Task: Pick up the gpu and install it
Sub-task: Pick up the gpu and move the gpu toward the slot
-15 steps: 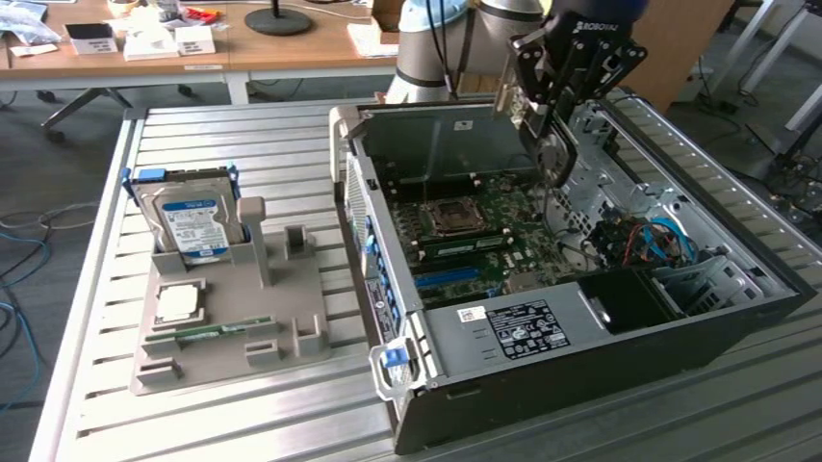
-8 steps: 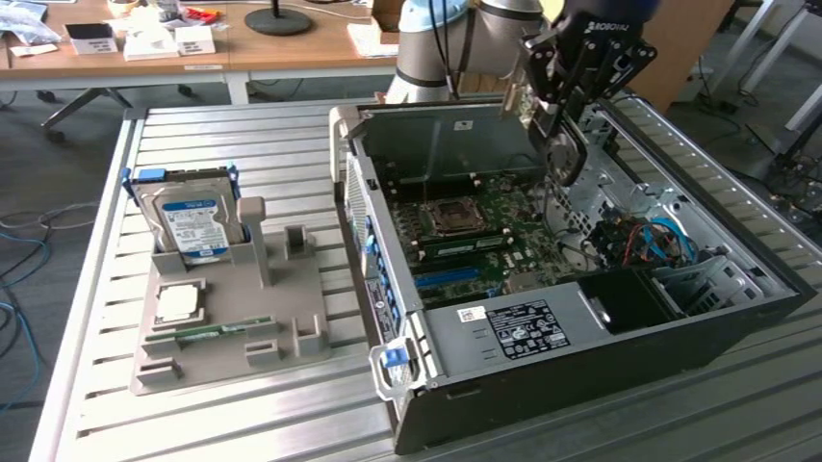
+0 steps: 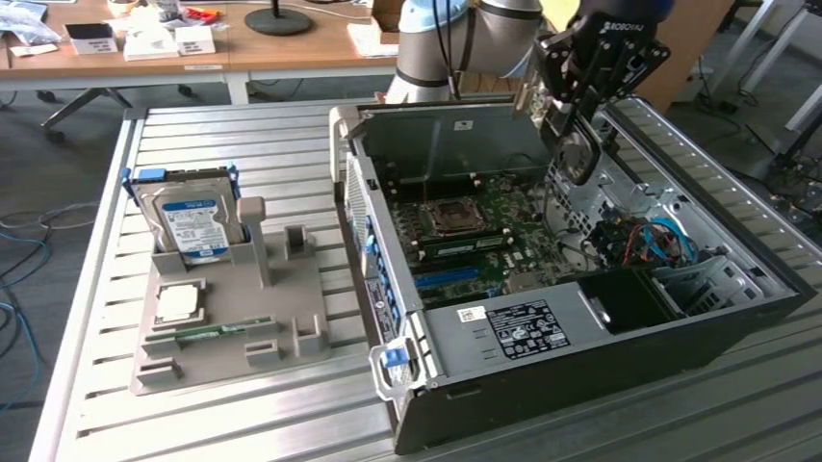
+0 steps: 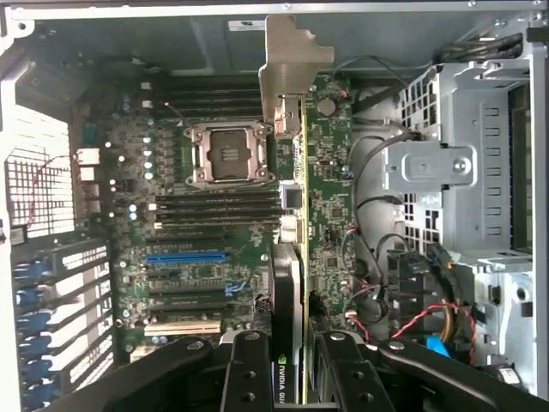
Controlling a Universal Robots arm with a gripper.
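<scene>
My gripper point(image 3: 573, 108) hangs over the far side of the open computer case point(image 3: 603, 371), shut on the gpu point(image 3: 576, 152). The card dangles below the fingers, above the motherboard point(image 3: 469, 231). In the wrist view the gpu point(image 4: 298, 172) is seen edge-on between the two black fingers point(image 4: 249, 369) of the gripper point(image 4: 288, 348). Its green board and dark cooler run away from the camera, and its silver bracket point(image 4: 287, 60) is at the far end. The card floats above the board, to one side of the CPU socket point(image 4: 225, 153) and the blue slot point(image 4: 187, 256).
A grey holder tray point(image 3: 238, 337) stands at the exterior view's left, carrying a silver hard drive point(image 3: 192, 219), a CPU chip point(image 3: 177, 303) and a memory stick point(image 3: 212, 333). Inside the case are a drive cage point(image 4: 467, 172), loose cables point(image 4: 429, 318) and a power supply point(image 3: 526, 327).
</scene>
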